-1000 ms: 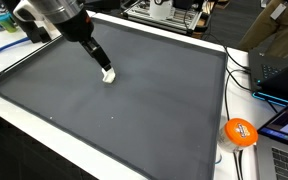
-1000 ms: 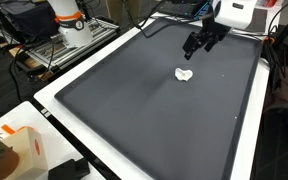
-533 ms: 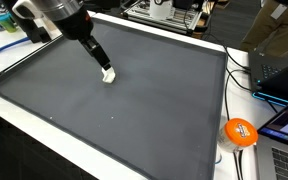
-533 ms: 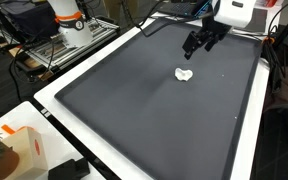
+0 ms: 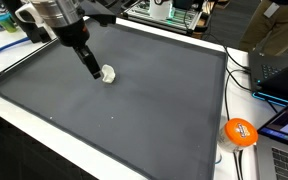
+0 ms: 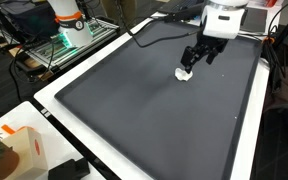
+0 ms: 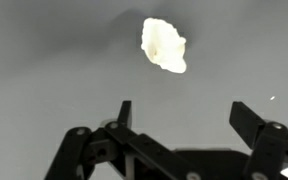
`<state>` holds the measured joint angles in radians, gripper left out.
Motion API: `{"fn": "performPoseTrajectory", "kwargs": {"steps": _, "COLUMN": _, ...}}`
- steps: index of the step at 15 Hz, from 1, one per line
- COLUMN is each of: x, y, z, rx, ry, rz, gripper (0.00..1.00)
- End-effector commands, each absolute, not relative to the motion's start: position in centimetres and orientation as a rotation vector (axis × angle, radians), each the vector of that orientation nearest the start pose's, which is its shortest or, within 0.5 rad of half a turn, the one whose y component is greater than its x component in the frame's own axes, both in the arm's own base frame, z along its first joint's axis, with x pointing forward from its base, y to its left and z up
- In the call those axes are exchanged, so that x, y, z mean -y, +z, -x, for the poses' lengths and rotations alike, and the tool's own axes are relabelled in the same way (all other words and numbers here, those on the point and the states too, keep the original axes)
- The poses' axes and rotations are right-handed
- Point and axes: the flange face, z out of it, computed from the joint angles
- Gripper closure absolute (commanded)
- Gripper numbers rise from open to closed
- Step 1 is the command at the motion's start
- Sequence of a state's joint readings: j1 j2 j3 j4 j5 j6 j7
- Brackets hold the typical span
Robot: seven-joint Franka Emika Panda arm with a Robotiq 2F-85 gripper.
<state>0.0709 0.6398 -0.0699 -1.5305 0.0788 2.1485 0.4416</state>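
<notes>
A small white crumpled lump [image 5: 108,74] lies on the dark grey mat [image 5: 134,110]; it also shows in an exterior view [image 6: 184,75] and near the top of the wrist view [image 7: 163,45]. My gripper [image 5: 92,70] hangs just beside the lump, well above the mat, in both exterior views [image 6: 192,64]. In the wrist view the two black fingers [image 7: 184,112] stand wide apart with nothing between them. The lump lies ahead of the fingertips, untouched.
The mat has a dark grey raised border [image 5: 222,110]. An orange round object [image 5: 240,132] and laptops [image 5: 279,70] sit beyond one edge. Another robot base [image 6: 69,25], a white-orange box [image 6: 19,150] and cables [image 6: 164,20] stand around the table.
The gripper has moved: in the exterior views it has shifted from beyond the lump to right beside it and come lower. The lump has not moved.
</notes>
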Motion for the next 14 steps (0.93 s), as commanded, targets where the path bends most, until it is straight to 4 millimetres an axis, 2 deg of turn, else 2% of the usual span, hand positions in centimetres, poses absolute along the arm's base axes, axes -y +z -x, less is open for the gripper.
{"fn": "performPoseTrajectory", "kwargs": {"steps": 1, "x": 1.0, "y": 26.8, "z": -66.4, "rx": -0.758, "ry": -0.092, "rz": 3.062, "gripper": 0.00}}
{"fn": "performPoseTrajectory", "kwargs": {"steps": 4, "x": 1.4, "y": 26.8, "z": -63.9, "rx": -0.753, "ry": -0.244, "rz": 3.022, "gripper": 0.00}}
{"fn": "performPoseTrajectory", "kwargs": {"steps": 6, "x": 1.7, "y": 27.3, "z": -61.3, "rx": -0.711, "ry": -0.242, "rz": 3.005, "gripper": 0.00}}
{"fn": "performPoseTrajectory", "kwargs": {"steps": 7, "x": 1.5, "y": 26.2, "z": -64.9, "rx": -0.748, "ry": -0.242, "rz": 3.019, "gripper": 0.00}}
{"fn": "performPoseTrajectory", "kwargs": {"steps": 10, "x": 1.7, "y": 27.2, "z": -62.5, "rx": -0.727, "ry": -0.234, "rz": 3.018, "gripper": 0.00}}
{"fn": "performPoseTrajectory", "kwargs": {"steps": 14, "x": 0.6, "y": 28.0, "z": -61.9, "rx": -0.799, "ry": -0.387, "rz": 2.955, "gripper": 0.00}}
